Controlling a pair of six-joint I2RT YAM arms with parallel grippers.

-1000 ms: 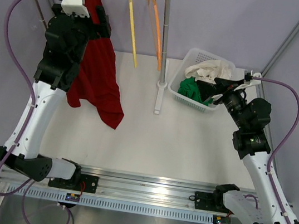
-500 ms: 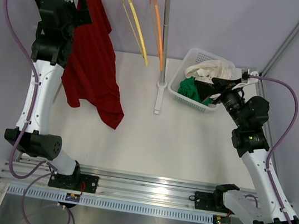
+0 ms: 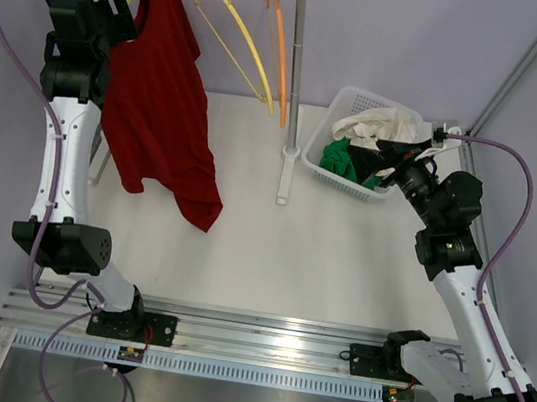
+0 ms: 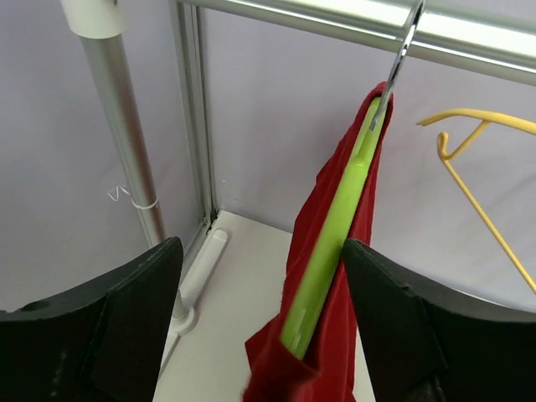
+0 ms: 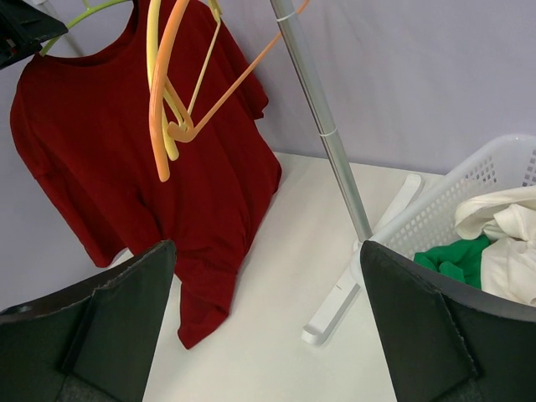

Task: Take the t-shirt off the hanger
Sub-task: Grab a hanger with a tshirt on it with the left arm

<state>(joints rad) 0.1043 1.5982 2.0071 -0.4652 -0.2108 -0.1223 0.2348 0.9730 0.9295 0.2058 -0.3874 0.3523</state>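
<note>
Under rail (image 4: 335,17), t-shirt (image 3: 160,114) on hanger (image 4: 331,234), left claw (image 4: 260,314) spread, touching neither

The left arm (image 3: 62,130) stands almost straight up with its wrist bent forward at the top. The left gripper (image 4: 260,276) has its fingers wide apart and grips nothing. The right arm (image 3: 459,280) leans forward, half raised. The right gripper (image 5: 268,276) is spread fully and is also without load.
</note>
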